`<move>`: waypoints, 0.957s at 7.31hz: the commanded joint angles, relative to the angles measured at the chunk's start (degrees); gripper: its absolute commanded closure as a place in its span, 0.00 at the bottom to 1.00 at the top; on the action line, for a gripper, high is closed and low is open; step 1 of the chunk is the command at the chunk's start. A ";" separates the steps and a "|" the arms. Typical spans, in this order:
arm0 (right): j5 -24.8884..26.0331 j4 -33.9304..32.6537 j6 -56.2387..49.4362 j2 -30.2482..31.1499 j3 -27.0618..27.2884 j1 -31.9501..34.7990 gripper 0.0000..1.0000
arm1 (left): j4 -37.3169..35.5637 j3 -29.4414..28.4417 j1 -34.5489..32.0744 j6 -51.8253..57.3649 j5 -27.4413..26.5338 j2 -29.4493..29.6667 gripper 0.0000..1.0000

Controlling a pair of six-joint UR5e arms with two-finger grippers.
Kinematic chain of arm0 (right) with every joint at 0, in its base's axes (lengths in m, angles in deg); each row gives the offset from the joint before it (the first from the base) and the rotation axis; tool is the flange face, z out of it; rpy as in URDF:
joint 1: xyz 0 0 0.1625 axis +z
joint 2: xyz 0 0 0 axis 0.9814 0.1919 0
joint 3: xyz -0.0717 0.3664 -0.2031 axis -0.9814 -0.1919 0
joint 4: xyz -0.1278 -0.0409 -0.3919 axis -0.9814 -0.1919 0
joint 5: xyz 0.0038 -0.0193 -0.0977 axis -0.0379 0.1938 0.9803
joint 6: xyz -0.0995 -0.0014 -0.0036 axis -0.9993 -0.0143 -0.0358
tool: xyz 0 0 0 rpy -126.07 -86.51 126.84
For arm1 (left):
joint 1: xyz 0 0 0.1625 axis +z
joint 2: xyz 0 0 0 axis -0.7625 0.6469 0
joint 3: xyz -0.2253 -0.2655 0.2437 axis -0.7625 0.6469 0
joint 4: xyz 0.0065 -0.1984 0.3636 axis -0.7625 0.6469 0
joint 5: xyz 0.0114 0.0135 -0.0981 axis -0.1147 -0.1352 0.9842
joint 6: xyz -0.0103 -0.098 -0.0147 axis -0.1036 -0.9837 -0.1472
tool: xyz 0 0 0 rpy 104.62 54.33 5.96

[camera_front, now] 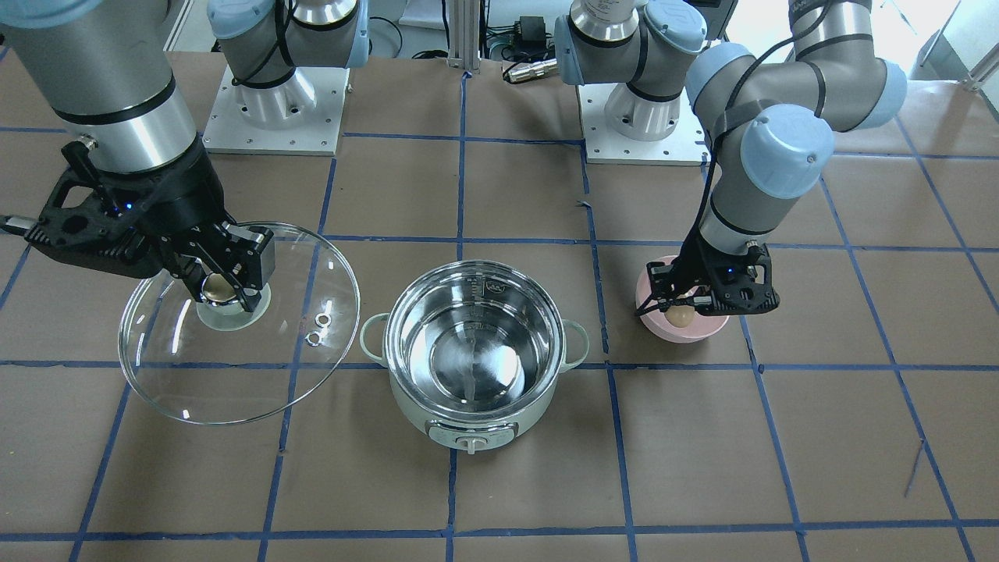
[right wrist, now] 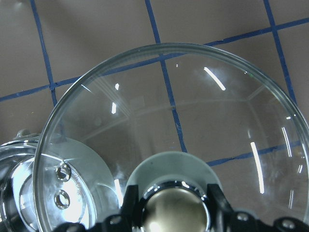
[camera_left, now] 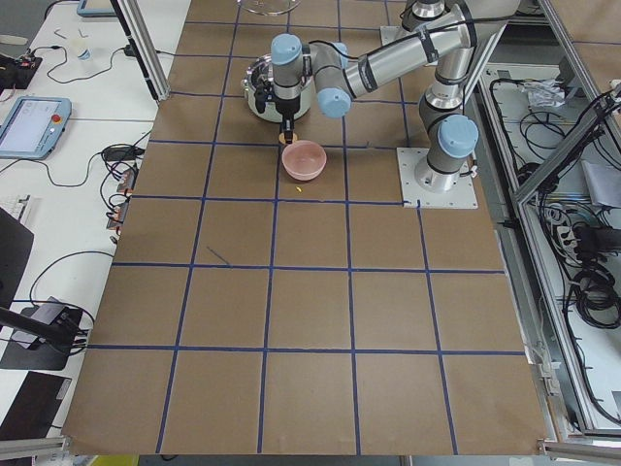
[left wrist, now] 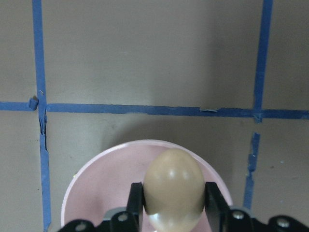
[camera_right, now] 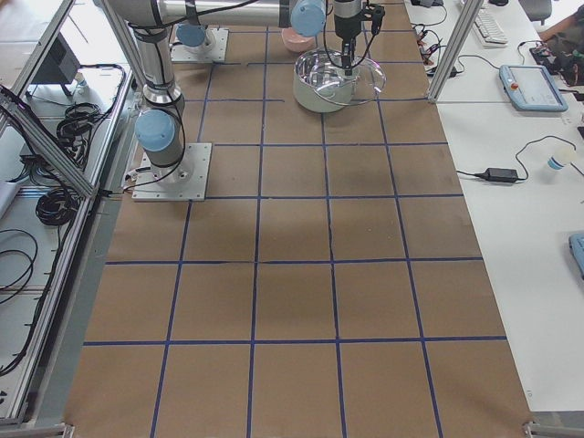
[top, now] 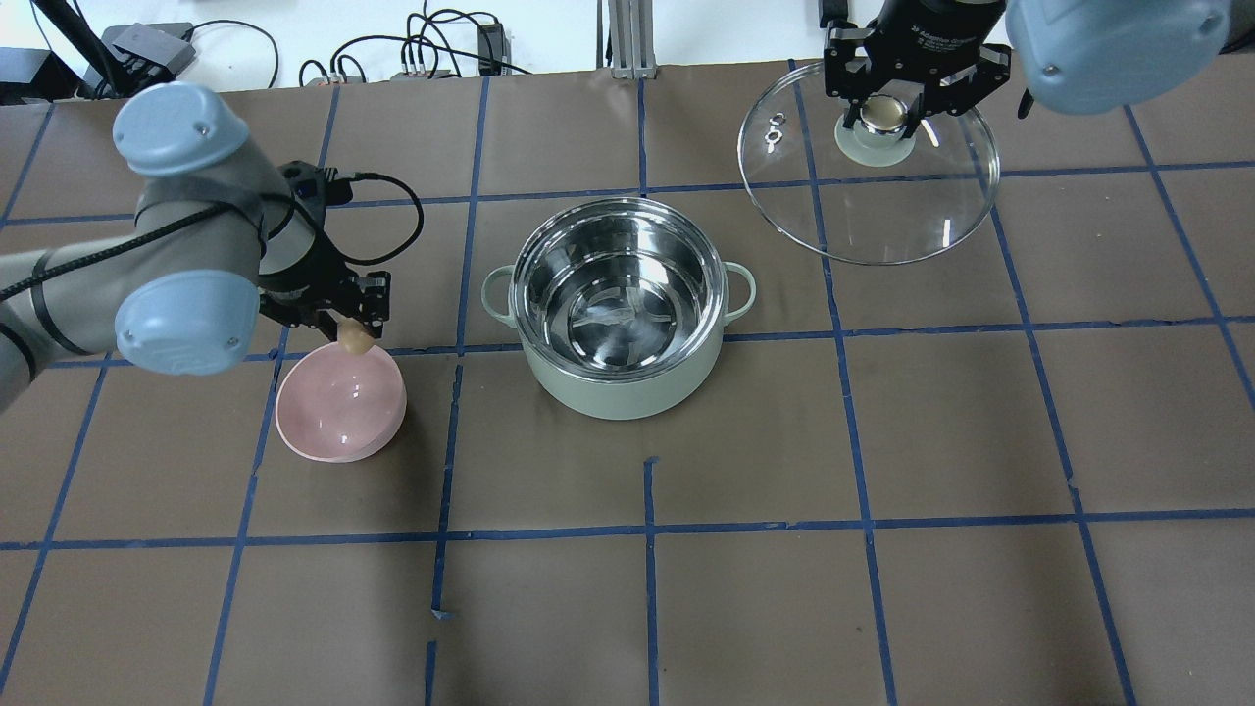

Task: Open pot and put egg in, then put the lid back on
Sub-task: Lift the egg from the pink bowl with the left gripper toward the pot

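Observation:
The mint-green pot (top: 627,382) (camera_front: 421,410) stands open at the table's middle, its steel inside empty. My left gripper (top: 353,338) (camera_front: 683,312) (left wrist: 174,198) is shut on the tan egg (left wrist: 174,186) (top: 354,341) (camera_front: 680,315) and holds it just above the pink bowl (top: 338,412) (camera_front: 663,328) (left wrist: 96,188). My right gripper (top: 887,116) (camera_front: 218,287) (right wrist: 176,208) is shut on the beige knob (right wrist: 176,212) of the glass lid (top: 882,216) (camera_front: 234,375) (right wrist: 193,111), which hangs tilted above the table beside the pot.
The table is brown paper with a blue tape grid (top: 647,529). Both arm bases (camera_front: 277,109) stand at the robot's side of the table. The left arm's elbow (top: 186,314) hangs over the table left of the bowl.

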 commanded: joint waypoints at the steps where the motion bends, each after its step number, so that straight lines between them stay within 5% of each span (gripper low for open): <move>1: 0.10 0.14 -0.02 0.08 0.28 0.19 0.53 | 3.84 -7.97 -9.92 -12.34 0.28 1.02 0.90; 4: -0.07 -0.56 -0.98 0.08 0.63 -0.25 0.53 | -5.98 -13.16 -23.21 -20.98 0.19 10.48 0.91; 7: -0.16 -0.56 -1.77 0.08 0.72 -0.95 0.53 | -9.70 -14.67 -24.83 -18.40 0.10 18.60 0.91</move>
